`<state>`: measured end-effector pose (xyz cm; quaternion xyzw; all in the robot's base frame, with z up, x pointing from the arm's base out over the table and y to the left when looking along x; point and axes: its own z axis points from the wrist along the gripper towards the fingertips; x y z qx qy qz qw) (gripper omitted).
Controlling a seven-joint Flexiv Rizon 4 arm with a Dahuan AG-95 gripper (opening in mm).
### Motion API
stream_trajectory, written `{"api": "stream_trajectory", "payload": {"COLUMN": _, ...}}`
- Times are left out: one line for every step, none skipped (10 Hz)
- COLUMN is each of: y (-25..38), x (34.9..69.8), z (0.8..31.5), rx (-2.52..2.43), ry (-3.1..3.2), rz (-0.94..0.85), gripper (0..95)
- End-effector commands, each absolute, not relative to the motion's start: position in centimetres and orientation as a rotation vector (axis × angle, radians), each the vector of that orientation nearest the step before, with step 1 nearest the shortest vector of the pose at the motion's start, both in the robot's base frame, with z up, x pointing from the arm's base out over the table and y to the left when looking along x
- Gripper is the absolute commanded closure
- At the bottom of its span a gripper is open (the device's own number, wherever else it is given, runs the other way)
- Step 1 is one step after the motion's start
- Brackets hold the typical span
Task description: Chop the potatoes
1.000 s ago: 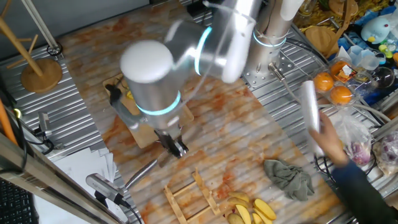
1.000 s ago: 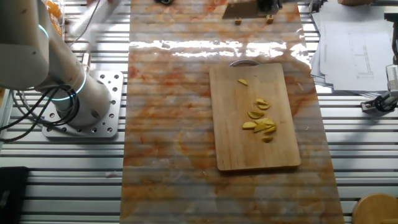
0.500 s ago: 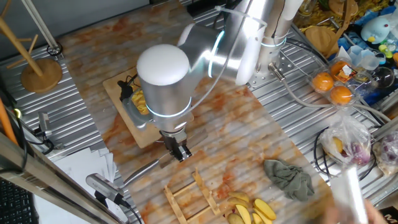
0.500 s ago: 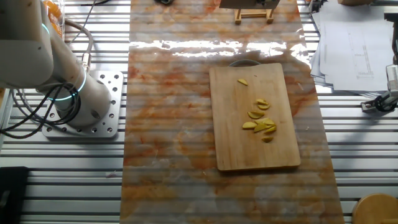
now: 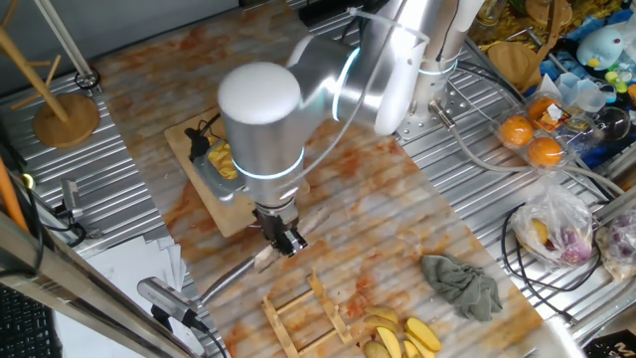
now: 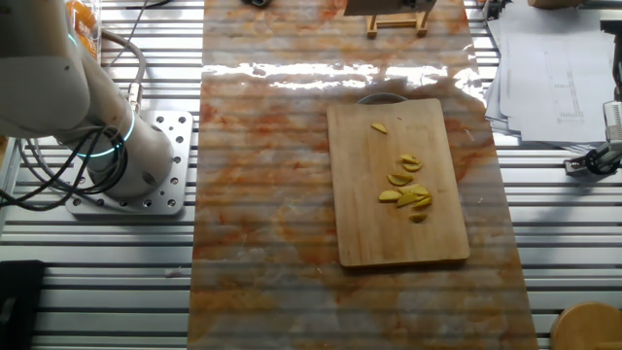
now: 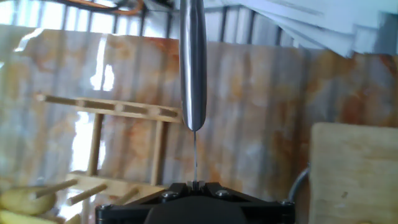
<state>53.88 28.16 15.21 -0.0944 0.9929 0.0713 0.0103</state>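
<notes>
The potatoes are thin yellow slices [image 6: 407, 191] lying in a loose group on the bamboo cutting board [image 6: 389, 243]. In one fixed view a few slices [image 5: 221, 159] show behind the arm on the board [image 5: 225, 213]. My gripper [image 5: 288, 242] hangs just past the board's near edge, well above the table. It is shut on the thin blade of a steel knife [image 5: 224, 278], whose handle points away toward the table's edge. In the hand view the knife [image 7: 193, 62] stands edge-on between the closed jaws of the gripper [image 7: 194, 184]. The board's corner [image 7: 354, 174] is at the right.
A wooden rack [image 5: 308, 313] lies near the gripper, with pale yellow wedges [image 5: 397, 338] beside it. A grey cloth [image 5: 462, 283], oranges [image 5: 532, 139] and a plastic bag [image 5: 556, 229] are to the right. Papers [image 6: 554, 68] lie past the board. A wooden stand [image 5: 65, 114] is far left.
The arm has shifted a little toward the rack and is still moving. A person's hand with a white object at the right has left the view.
</notes>
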Motion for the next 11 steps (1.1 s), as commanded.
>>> {"api": "stream_trajectory", "payload": {"y": 30.0, "x": 54.9, "z": 15.5, "rx": -0.210, "ry": 3.122, "rz": 0.211, "gripper": 95.0}}
{"api": "stream_trajectory", "payload": {"y": 30.4, "x": 55.0, "z": 15.3, "rx": -0.206, "ry": 3.119, "rz": 0.210, "gripper": 95.0}}
{"api": "stream_trajectory", "payload": {"y": 30.8, "x": 55.1, "z": 15.1, "rx": -0.199, "ry": 3.117, "rz": 0.208, "gripper": 95.0}}
{"api": "stream_trajectory", "payload": {"y": 31.4, "x": 55.2, "z": 14.8, "rx": -0.187, "ry": 3.117, "rz": 0.208, "gripper": 95.0}}
{"api": "stream_trajectory", "payload": {"y": 31.7, "x": 55.3, "z": 14.6, "rx": -0.181, "ry": 3.117, "rz": 0.208, "gripper": 95.0}}
{"api": "stream_trajectory", "payload": {"y": 32.0, "x": 55.3, "z": 14.5, "rx": -0.175, "ry": 3.116, "rz": 0.208, "gripper": 95.0}}
{"api": "stream_trajectory", "payload": {"y": 32.6, "x": 55.4, "z": 14.1, "rx": -0.159, "ry": 3.111, "rz": 0.205, "gripper": 95.0}}
{"api": "stream_trajectory", "payload": {"y": 33.0, "x": 55.5, "z": 14.0, "rx": -0.150, "ry": 3.110, "rz": 0.203, "gripper": 95.0}}
{"api": "stream_trajectory", "payload": {"y": 33.3, "x": 55.5, "z": 13.8, "rx": -0.142, "ry": 3.109, "rz": 0.203, "gripper": 95.0}}
{"api": "stream_trajectory", "payload": {"y": 33.3, "x": 55.5, "z": 13.7, "rx": -0.146, "ry": 3.108, "rz": 0.198, "gripper": 95.0}}
{"api": "stream_trajectory", "payload": {"y": 33.3, "x": 55.5, "z": 13.7, "rx": -0.146, "ry": 3.108, "rz": 0.198, "gripper": 95.0}}
